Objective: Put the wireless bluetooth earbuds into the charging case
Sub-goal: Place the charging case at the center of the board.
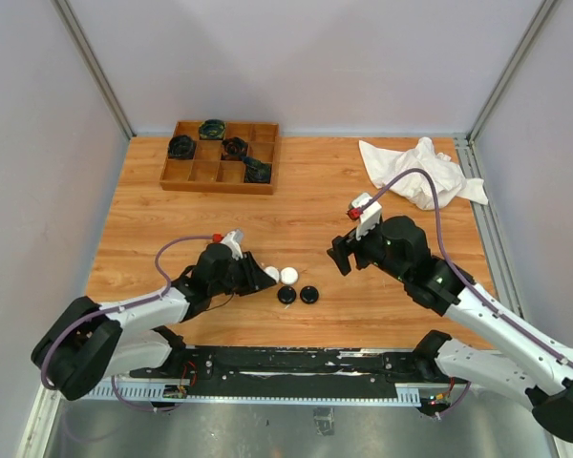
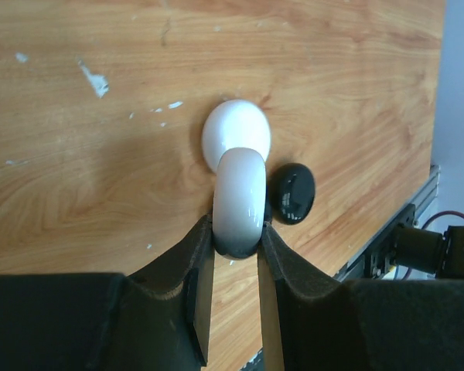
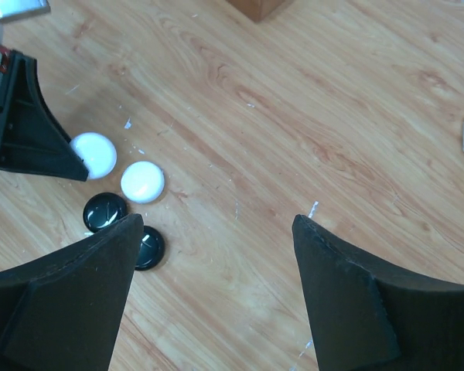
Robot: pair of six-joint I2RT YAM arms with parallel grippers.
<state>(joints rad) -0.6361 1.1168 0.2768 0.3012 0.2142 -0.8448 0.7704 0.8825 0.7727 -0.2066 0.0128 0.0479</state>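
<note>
Left claw (image 2: 236, 229) pinches a white case (image 2: 238, 185) on edge; right claw (image 3: 216, 224) hangs spread above wooden table (image 3: 309, 116).

White case (image 2: 238, 202) and black case (image 2: 292, 195) are glossy plastic; table (image 1: 382, 296) is wood-grained.

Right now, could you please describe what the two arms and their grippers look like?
The left arm and right arm both have black joint housings and white link covers. On each, a greyish-purple cable loops to a small white-and-red block at the wrist. The left gripper and right gripper have matte black, wedge-shaped fingers that taper toward the tips.
</note>
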